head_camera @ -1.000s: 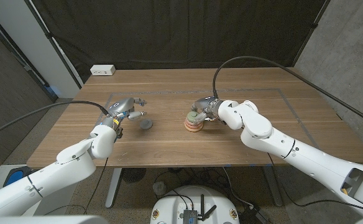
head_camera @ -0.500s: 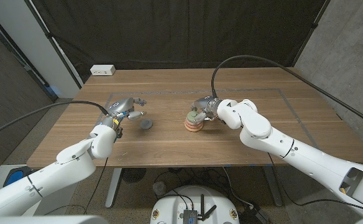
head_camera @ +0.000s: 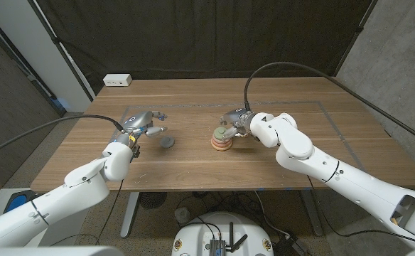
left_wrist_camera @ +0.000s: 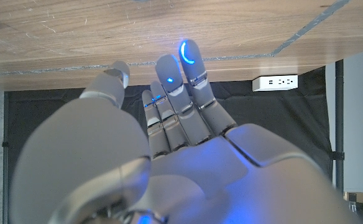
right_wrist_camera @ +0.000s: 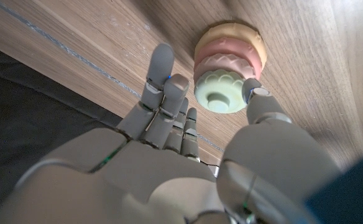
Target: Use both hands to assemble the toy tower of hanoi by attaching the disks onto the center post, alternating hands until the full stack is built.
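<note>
Head view: right hand (head_camera: pixel 233 121) slightly shifted.

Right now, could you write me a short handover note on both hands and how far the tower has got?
Right hand: at the stack, thumb beside the green disk, fingers apart; it holds nothing.
Left hand: open, holding nothing, just left of the grey disk.
Done: orange, pink and green disks sit stacked on the post.
Left: the grey disk lies loose on the table; it looks like the left hand's turn to pick it up and put it on the post.
</note>
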`<state>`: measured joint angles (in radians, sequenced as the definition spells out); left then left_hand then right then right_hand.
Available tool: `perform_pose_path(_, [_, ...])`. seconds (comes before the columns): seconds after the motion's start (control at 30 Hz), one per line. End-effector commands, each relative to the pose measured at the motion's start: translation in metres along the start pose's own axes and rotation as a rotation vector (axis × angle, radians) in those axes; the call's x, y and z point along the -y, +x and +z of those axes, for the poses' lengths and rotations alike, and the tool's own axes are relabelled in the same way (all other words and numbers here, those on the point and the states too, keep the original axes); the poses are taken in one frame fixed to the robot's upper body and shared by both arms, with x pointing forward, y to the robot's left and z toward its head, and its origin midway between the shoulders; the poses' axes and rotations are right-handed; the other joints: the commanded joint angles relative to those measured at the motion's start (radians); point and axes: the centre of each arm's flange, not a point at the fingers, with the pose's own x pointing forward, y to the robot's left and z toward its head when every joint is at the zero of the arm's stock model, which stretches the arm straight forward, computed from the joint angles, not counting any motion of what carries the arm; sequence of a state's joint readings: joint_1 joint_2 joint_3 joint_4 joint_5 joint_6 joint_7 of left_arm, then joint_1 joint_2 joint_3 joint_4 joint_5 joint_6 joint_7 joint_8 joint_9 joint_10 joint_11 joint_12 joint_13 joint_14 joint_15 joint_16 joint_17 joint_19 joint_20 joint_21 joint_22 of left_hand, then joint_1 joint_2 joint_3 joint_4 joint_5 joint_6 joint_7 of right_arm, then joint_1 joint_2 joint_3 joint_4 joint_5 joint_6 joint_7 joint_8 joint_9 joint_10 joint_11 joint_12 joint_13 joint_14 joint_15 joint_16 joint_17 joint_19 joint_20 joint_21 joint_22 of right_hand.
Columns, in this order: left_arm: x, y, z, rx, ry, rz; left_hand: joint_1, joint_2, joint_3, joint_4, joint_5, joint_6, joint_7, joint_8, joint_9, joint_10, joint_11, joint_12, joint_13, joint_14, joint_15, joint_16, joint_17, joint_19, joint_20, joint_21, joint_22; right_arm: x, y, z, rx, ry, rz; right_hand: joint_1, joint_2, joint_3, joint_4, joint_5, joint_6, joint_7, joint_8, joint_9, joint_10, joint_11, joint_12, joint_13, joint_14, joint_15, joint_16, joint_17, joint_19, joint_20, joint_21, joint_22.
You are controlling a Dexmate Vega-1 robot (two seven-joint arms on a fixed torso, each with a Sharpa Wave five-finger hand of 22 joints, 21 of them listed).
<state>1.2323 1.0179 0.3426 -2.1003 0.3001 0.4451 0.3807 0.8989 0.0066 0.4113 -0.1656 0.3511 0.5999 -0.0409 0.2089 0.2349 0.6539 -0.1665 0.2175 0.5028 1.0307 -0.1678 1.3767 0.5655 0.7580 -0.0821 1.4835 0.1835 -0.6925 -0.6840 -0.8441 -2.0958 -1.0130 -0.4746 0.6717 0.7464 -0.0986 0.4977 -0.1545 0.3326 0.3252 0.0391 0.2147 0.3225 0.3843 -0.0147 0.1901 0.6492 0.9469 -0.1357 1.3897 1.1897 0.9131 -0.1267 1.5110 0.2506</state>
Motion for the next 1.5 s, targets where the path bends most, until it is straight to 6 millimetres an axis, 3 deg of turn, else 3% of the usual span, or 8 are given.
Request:
perform_pose_path(0.03, [0.001, 0.001, 0.0, -0.001, -0.004, -0.002, -0.001, -0.003, 0.01, 0.0, 0.005, 0.006, -0.002, -0.004, 0.002, 0.007, -0.005, -0.006, 0.006, 0.008, -0.052, 0.003, 0.003, 0.009, -0.122, 0.01, 0.004, 0.003, -0.014, -0.01, -0.032, 0.053, -0.053, 0.004, 0.011, 0.004, 0.003, -0.004, 0.024, -0.009, 0.013, 0.002, 0.018, -0.001, 0.01, -0.001, 0.011, -0.082, -0.003, 0.006, 0.0, -0.089, -0.001, 0.001])
perform_pose_path(0.8, [0.0, -0.005, 0.001, -0.005, -0.015, 0.005, -0.004, -0.005, 0.014, 0.0, 0.004, 0.004, -0.002, -0.005, 0.002, 0.005, -0.006, -0.007, 0.007, 0.007, -0.052, 0.005, 0.002, 0.008, -0.122, 0.011, 0.004, -0.001, -0.036, -0.024, -0.097, 0.14, -0.133, 0.019, 0.045, 0.023, 0.0, -0.004, 0.071, -0.033, 0.035, 0.009, 0.064, -0.029, 0.021, -0.014, 0.039, -0.082, 0.003, 0.017, 0.014, -0.09, 0.009, -0.001])
perform_pose_path(1.07, [-0.001, -0.005, 0.004, 0.006, -0.027, 0.01, -0.003, -0.01, 0.015, -0.002, 0.005, 0.0, -0.003, -0.006, 0.002, 0.001, -0.007, -0.009, 0.006, 0.001, -0.052, 0.002, -0.002, 0.009, -0.122, 0.012, 0.003, -0.007, -0.044, -0.027, -0.114, 0.171, -0.176, 0.027, 0.056, 0.031, -0.003, -0.003, 0.087, -0.067, 0.041, 0.013, 0.077, -0.048, 0.024, -0.016, 0.057, -0.082, 0.018, 0.03, 0.017, -0.09, 0.012, -0.001])
perform_pose_path(1.5, [-0.001, -0.004, 0.009, 0.004, -0.039, 0.019, -0.012, -0.017, 0.011, 0.001, 0.004, -0.002, -0.003, -0.006, 0.002, -0.002, -0.003, -0.011, 0.003, 0.003, -0.052, 0.004, -0.004, 0.01, -0.121, 0.012, 0.003, -0.016, -0.057, -0.04, -0.197, 0.2, -0.236, 0.043, 0.066, 0.043, -0.008, 0.001, 0.115, -0.077, 0.053, 0.018, 0.101, -0.07, 0.03, -0.017, 0.062, -0.082, 0.02, 0.028, 0.019, -0.09, 0.015, -0.004])
